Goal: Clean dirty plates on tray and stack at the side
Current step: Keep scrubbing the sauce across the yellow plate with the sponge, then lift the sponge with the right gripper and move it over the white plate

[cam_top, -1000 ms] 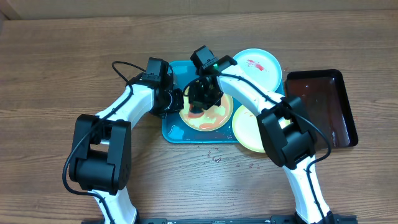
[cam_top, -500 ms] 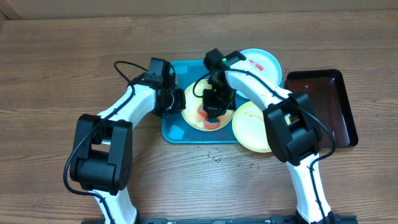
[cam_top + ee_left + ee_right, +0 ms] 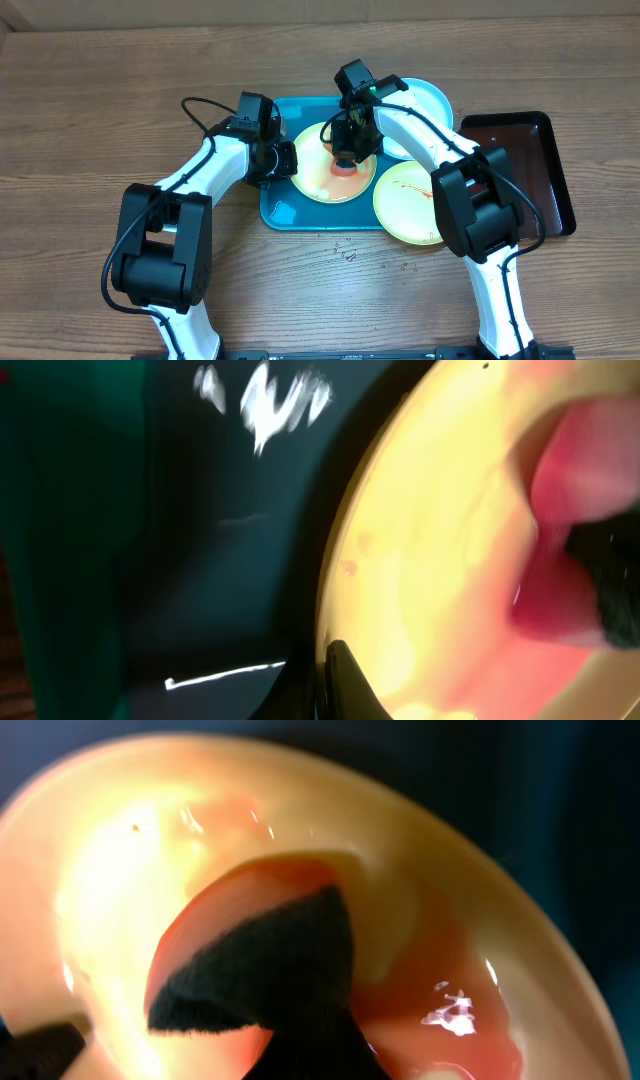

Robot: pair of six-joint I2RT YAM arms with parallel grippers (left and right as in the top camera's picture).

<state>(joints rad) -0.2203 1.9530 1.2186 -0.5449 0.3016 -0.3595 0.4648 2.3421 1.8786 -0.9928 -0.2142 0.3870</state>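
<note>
A pale yellow-green plate [image 3: 322, 178], wet and smeared with red sauce, lies on the turquoise tray [image 3: 282, 210]. My left gripper [image 3: 284, 160] is shut on the plate's left rim; the left wrist view shows a finger [image 3: 338, 678] on that rim [image 3: 430, 560]. My right gripper [image 3: 346, 148] is shut on a black-and-pink sponge [image 3: 255, 965] and presses it on the plate's middle. A second yellow-green plate [image 3: 405, 205] with a red streak lies on the tray's near right corner. A light blue plate [image 3: 425, 103] lies at the tray's far right corner, partly hidden by the right arm.
A narrow black tray [image 3: 520, 170] with a wet reddish film stands on the right of the wooden table [image 3: 100, 100]. A few dark spots [image 3: 345, 255] lie on the table in front of the turquoise tray.
The right gripper swept the sponge over the plate, first toward the near right, then back to the middle. The plate shifted slightly away. The left gripper kept its hold.
</note>
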